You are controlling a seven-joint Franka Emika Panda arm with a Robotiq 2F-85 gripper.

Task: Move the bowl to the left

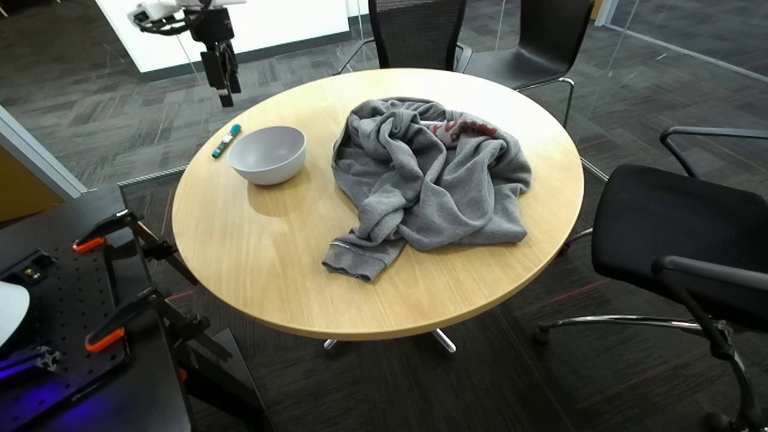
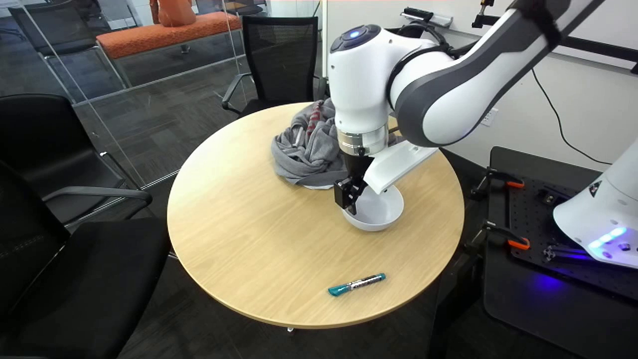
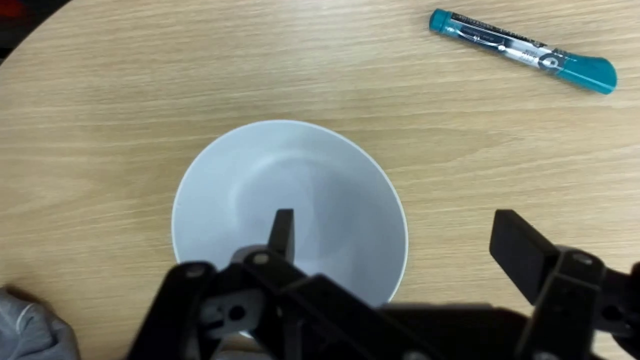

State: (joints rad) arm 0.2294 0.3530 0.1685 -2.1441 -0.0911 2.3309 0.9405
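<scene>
The light grey bowl [image 1: 267, 156] stands upright on the round wooden table [image 1: 282, 258]. It also shows in an exterior view [image 2: 377, 212], partly behind the gripper, and in the wrist view [image 3: 320, 195], where its lower part is hidden by the gripper. The bowl looks empty. My gripper [image 3: 395, 220] is open and holds nothing. In the wrist view one finger overlaps the bowl's inside and the other overlaps the table, with the bowl's rim between them. In both exterior views the gripper [image 1: 230, 96] [image 2: 347, 202] appears above the table, and in the second it partly hides the bowl.
A teal marker [image 1: 226, 141] [image 2: 357, 284] [image 3: 520, 50] lies on the table near the bowl. A crumpled grey sweatshirt [image 1: 432, 180] [image 2: 309, 149] [image 3: 35, 327] lies on the bowl's other side. Black chairs [image 1: 672, 234] [image 2: 281, 60] stand around the table. The robot's black stand [image 1: 150, 384] is beside it.
</scene>
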